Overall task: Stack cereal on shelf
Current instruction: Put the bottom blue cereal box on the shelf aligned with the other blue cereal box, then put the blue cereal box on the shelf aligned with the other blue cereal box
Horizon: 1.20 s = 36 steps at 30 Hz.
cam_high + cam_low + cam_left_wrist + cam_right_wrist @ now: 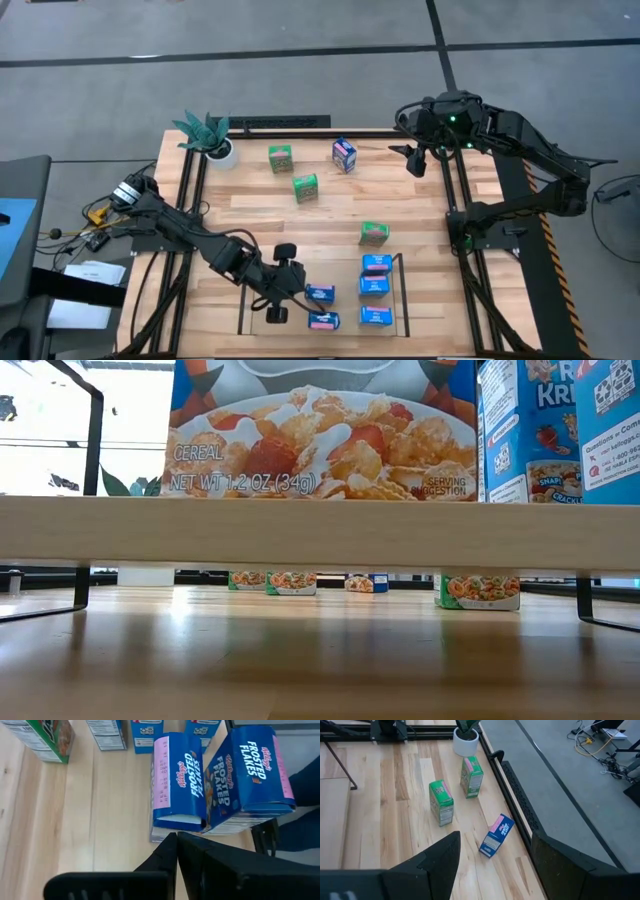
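The shelf (246,300), dark rails on a light wood base, stands at the table's near edge. Several blue cereal boxes are on it: three at its right (375,288) and two standing at its middle (321,307). In the left wrist view both middle boxes (180,780) are upright, one turned at an angle beside the other (250,775). Three green boxes (305,187) and one blue box (344,155) stand loose on the table farther back. My left gripper (302,290) is shut, pointing steeply down over the shelf, just left of the two middle boxes. My right gripper (415,160) is open and empty at the far right. My left gripper's shut fingertips (174,840) stand right by the top of an upright blue box, pointing steeply down, coming from the table's left. I cannot tell whether they touch it.
A potted plant (212,140) stands at the far left corner. Black frame rails run along the table's left (190,220) and right (462,220) sides. Bare wood lies between the loose boxes and the shelf. The shelf's left half holds no boxes.
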Available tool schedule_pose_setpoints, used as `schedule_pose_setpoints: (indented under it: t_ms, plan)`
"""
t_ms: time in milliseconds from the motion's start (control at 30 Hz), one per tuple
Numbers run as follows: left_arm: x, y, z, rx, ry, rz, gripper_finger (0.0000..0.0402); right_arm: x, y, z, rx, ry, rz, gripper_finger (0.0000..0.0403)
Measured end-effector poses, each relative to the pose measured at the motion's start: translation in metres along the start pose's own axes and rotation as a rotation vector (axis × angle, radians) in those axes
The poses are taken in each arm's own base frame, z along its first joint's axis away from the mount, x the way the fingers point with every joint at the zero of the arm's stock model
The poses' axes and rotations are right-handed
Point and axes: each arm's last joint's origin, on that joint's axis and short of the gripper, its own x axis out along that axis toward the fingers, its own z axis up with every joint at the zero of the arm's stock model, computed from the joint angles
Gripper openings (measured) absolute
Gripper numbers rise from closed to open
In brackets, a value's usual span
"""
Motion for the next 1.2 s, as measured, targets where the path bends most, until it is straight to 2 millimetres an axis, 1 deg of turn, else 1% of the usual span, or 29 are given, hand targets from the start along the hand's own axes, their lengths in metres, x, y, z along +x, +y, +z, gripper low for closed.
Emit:
schedule_pose_setpoints:
  t_ms: [133, 333, 400, 500, 633, 700, 767, 833, 933, 1033, 1200]
  plan:
    - [0.0, -0.001, 0.002, -0.008, -0.022, -0.014, 0.0, 0.0, 0.0, 0.0, -0.003, 0.0, 0.0, 0.027]
    - [0.0, 0.0, 0.0, -0.009, 0.002, -0.003, 0.0, 0.0, 0.0, 0.0, -0.015, 0.0, 0.0, 0.027]
    - [-0.003, 0.001, 0.0, -0.018, 0.01, -0.001, 0.0, 0.0, 0.0, 0.0, -0.017, -0.001, 0.0, 0.027]
    - [-0.013, 0.005, 0.0, -0.078, 0.021, 0.008, 0.0, 0.0, 0.0, 0.0, -0.017, -0.001, 0.0, 0.027]
    - [-0.04, 0.016, 0.002, -0.165, 0.014, 0.042, 0.0012, 0.0, 0.0, 0.0, -0.017, -0.001, 0.0, 0.027]
    - [-0.054, 0.024, 0.004, -0.182, 0.003, 0.061, 0.0028, 0.0, 0.0, 0.0, -0.017, -0.001, 0.0, 0.027]
    - [-0.068, 0.035, 0.008, -0.2, -0.046, 0.101, 0.0048, 0.0, 0.0, 0.0, -0.017, -0.002, 0.0, 0.027]
    - [-0.082, 0.048, 0.014, -0.201, -0.105, 0.153, 0.0074, 0.001, 0.0, 0.0, -0.017, 0.001, 0.0, 0.027]
    - [-0.097, 0.07, 0.021, -0.19, -0.17, 0.235, 0.0117, 0.008, 0.0, 0.001, 0.006, 0.022, -0.011, 0.027]
    - [-0.11, 0.092, 0.026, -0.196, -0.21, 0.293, 0.0159, 0.022, -0.004, 0.002, 0.055, 0.063, -0.065, 0.027]
    - [-0.122, 0.125, 0.035, -0.228, -0.272, 0.365, 0.0212, 0.064, -0.008, 0.002, 0.077, 0.149, -0.072, 0.027]
